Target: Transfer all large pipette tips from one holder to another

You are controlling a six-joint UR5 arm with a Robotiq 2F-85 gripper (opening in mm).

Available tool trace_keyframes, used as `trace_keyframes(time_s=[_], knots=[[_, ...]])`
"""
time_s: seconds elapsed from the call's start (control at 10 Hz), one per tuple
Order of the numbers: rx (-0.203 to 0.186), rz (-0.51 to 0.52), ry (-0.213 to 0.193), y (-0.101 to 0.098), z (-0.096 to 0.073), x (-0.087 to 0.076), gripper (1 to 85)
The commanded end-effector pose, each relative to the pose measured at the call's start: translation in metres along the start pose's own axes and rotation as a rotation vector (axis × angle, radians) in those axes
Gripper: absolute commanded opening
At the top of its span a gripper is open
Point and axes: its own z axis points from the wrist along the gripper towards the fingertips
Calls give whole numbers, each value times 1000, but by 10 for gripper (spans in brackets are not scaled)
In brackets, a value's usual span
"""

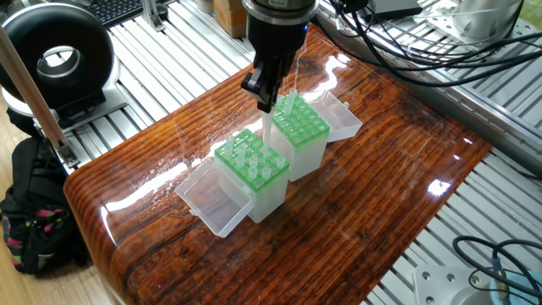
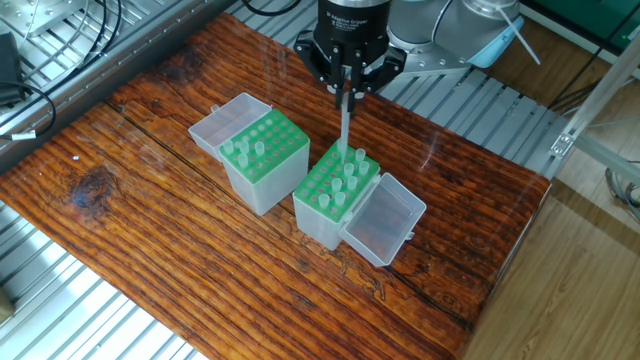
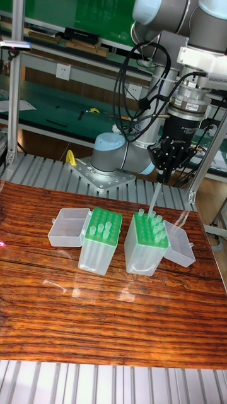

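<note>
Translucent pipette tip (image 2: 344, 125) is hanging pinched between the closed fingers (image 2: 347, 84) of the gripper (image 2: 347, 90), its point just above the fuller green rack (image 2: 338, 185). Advisable: keeping it vertical, crossing to the sparser rack (image 2: 264, 147), centring over an empty hole there.

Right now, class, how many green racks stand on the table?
2: one rack on the gripper's far side, one rack under the held tip.
</note>
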Motion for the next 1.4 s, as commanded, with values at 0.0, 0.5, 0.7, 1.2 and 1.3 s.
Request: trace_keyframes(time_s=[0.0, 0.5, 0.7, 1.2, 1.3], knots=[[-17, 7, -10, 5, -2, -2, 57], [-5, 7, 12, 3, -3, 7, 53], [-8, 18, 11, 7, 2, 8, 53], [-4, 13, 11, 3, 9, 12, 50], [-7, 12, 10, 3, 9, 12, 50]])
